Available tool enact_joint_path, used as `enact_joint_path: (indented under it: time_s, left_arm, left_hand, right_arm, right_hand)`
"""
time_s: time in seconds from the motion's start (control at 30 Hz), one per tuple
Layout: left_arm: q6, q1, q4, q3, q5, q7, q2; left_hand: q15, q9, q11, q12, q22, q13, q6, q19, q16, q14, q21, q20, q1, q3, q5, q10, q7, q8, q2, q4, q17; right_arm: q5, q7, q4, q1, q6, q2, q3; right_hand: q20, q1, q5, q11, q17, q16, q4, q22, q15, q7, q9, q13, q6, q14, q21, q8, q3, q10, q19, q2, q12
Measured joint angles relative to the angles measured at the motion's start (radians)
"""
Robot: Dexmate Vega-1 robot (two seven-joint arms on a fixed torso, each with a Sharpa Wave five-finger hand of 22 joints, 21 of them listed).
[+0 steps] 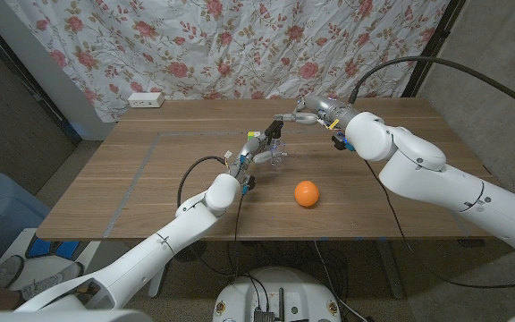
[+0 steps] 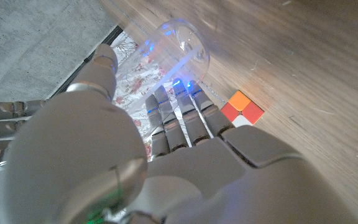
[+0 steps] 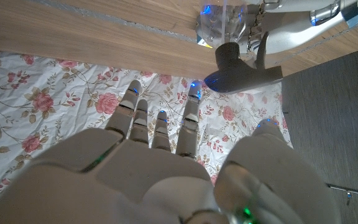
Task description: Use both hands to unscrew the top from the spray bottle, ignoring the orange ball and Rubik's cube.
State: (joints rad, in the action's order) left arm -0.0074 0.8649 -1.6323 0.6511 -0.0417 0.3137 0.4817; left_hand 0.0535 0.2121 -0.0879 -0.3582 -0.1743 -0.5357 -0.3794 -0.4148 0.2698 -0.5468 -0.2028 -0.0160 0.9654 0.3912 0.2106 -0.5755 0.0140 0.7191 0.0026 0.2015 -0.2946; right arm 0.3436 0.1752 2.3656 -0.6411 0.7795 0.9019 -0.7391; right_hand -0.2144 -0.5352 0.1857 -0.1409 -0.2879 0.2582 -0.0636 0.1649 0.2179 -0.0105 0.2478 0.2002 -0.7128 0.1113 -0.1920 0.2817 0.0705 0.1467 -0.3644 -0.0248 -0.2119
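in the head view the smooth orange ball (image 1: 306, 193) is sitting nearest, just right of the left hand (image 1: 256, 154), which is wrapping the clear plastic spray bottle (image 1: 274, 152) mid-table.

left wrist view: fingers (image 2: 178, 118) are curling round its slick, rounded wall beside the rubik's cube (image 2: 242, 108); it could twist loose.

right wrist view: the right hand (image 3: 160, 168) is spreading, seemingly holding nothing, short of the dark trigger top (image 3: 238, 70).

**Hidden, cropped and too small to read**

In the head view the bottle (image 1: 274, 154) is tiny and partly covered by the left robot hand (image 1: 256, 152); its grip there cannot be read. The cube (image 2: 242, 108) is mostly in plain view in the left wrist view. In the right wrist view the bottle is cropped by the edge, and the right robot hand's (image 3: 160, 162) palm side stays unseen.
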Motion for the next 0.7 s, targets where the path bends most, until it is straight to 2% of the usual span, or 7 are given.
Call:
enact_joint_path:
  time_s: [0.07,0.4,0.67,0.7]
  left_arm:
    - [0.002,-0.001,0.001,0.000,-0.001,0.000,-0.001]
    - [0.007,-0.004,0.005,0.005,-0.002,-0.001,-0.004]
    - [0.013,-0.005,0.003,0.009,-0.001,-0.001,-0.004]
    - [0.013,-0.005,0.003,0.009,0.000,-0.001,-0.004]
  left_hand:
    - [0.000,0.000,-0.003,0.000,0.000,0.000,0.000,0.000,0.000,0.000,0.000,0.000,-0.001,0.000,0.000,-0.003,0.000,0.000,-0.001,0.000,0.000]
    - [0.000,0.000,-0.003,0.003,0.000,0.000,0.000,0.000,0.000,0.000,0.000,0.000,-0.005,0.000,0.000,-0.003,0.000,-0.003,-0.005,0.000,0.000]
    - [0.000,0.000,-0.003,0.003,0.000,0.001,0.000,0.000,0.000,0.000,0.000,0.000,-0.005,0.004,0.000,-0.003,0.000,-0.004,-0.005,0.004,0.000]
    - [0.000,0.000,-0.003,0.003,0.000,0.001,0.000,0.000,0.000,0.000,0.000,0.000,-0.005,0.004,0.000,-0.003,0.000,-0.004,-0.005,0.004,0.000]
  right_arm:
    - [0.007,0.003,0.001,0.001,0.013,-0.010,-0.006]
    - [0.022,0.006,0.006,0.008,0.048,-0.030,-0.027]
    - [0.036,0.019,0.011,0.026,0.078,-0.042,-0.052]
    - [0.036,0.020,0.012,0.029,0.079,-0.043,-0.055]
  right_hand:
    - [0.000,0.009,0.000,0.000,0.000,0.000,0.000,0.000,0.000,0.002,0.001,0.000,-0.002,0.000,0.004,0.000,0.000,0.000,0.000,0.009,0.000]
    - [0.000,0.031,0.000,-0.006,0.000,0.000,-0.008,0.000,-0.007,-0.004,0.001,0.000,-0.007,0.007,0.007,0.000,-0.008,0.005,0.008,0.008,-0.006]
    - [-0.002,0.037,0.000,-0.005,0.000,0.000,-0.005,0.000,-0.007,-0.011,0.006,0.000,0.005,0.007,0.007,-0.001,-0.011,0.005,0.017,0.013,-0.006]
    - [-0.002,0.044,0.000,-0.005,0.000,0.000,-0.004,0.000,-0.007,-0.013,0.006,0.000,0.010,0.007,0.007,-0.005,-0.013,0.005,0.017,0.006,-0.006]
